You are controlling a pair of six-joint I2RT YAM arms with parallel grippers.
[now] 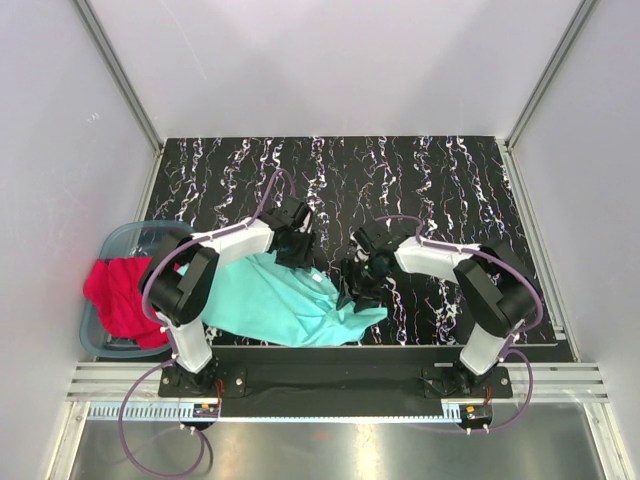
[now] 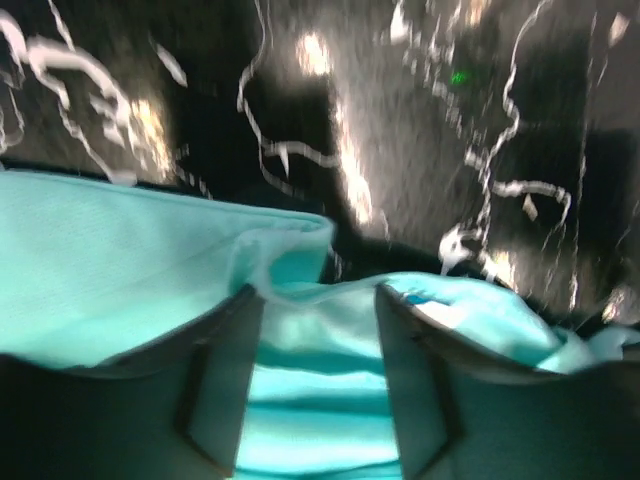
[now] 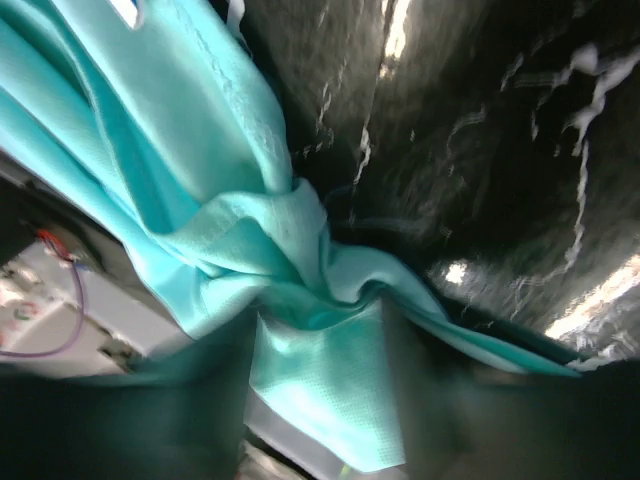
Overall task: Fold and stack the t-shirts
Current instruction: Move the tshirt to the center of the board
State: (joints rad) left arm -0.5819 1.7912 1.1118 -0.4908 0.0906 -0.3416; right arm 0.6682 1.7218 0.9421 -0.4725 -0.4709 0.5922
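The mint-teal t-shirt (image 1: 280, 305) lies crumpled on the black marbled table (image 1: 450, 180), toward the near edge between the two arms. My left gripper (image 1: 297, 250) is down at its far upper edge. In the left wrist view the cloth (image 2: 320, 400) folds between the two parted fingers (image 2: 215, 380) of the left gripper (image 2: 318, 300). My right gripper (image 1: 358, 290) is at the shirt's right end. There a bunched fold (image 3: 330, 390) fills the gap of the right gripper (image 3: 325, 330), whose jaws stand apart. The red t-shirt (image 1: 120, 295) hangs over the tub at the left.
A translucent blue-grey tub (image 1: 115, 240) sits at the table's left edge, holding the red shirt. White walls with metal corner posts close in the table. The arms' base rail (image 1: 330, 380) runs along the near edge, just under the teal shirt.
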